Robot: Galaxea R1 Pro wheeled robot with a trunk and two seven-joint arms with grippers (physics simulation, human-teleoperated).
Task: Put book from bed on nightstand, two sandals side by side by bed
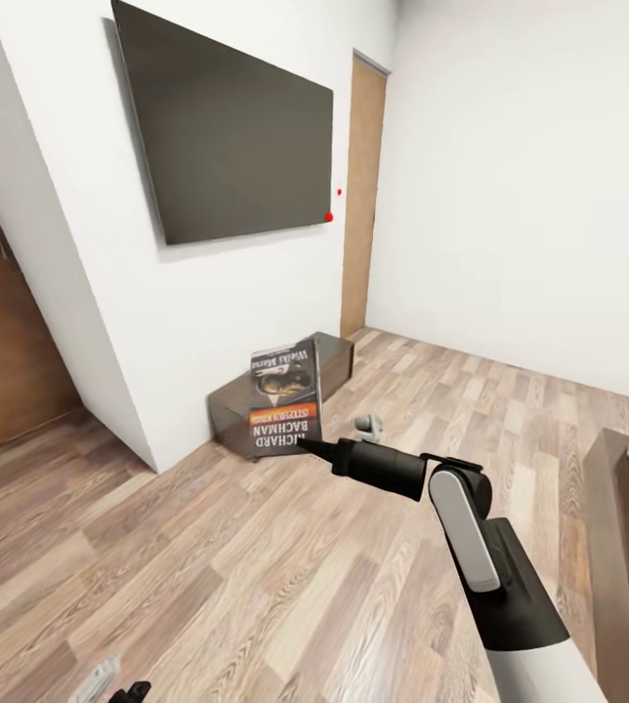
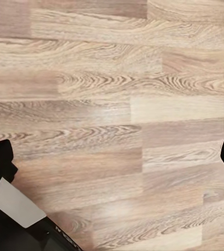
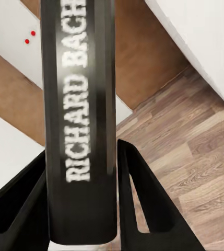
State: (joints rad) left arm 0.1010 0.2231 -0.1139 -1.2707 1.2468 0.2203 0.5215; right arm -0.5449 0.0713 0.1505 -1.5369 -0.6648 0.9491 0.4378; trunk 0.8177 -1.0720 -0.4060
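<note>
Book (image 1: 284,398) — thin, flat paperback, upright

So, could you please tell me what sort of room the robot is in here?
Probably a bedroom or living room in a home: a large black flat screen hangs on the white wall, a pale wood plank floor runs throughout, and a low dark brown glossy cabinet stands beneath the screen.

I am stretching my right arm (image 1: 490,547), white forearm and black wrist, forward and leftward from my trunk, level above the wood floor. My right gripper (image 1: 307,444) is pinching the lower edge of the thin dark grey paperback book (image 1: 283,395), keeping it upright; my two black fingers (image 3: 148,209) are pressing either side of its spine. My left gripper (image 2: 117,157) is hanging low over the floor, fingertips spread wide apart, empty.
</note>
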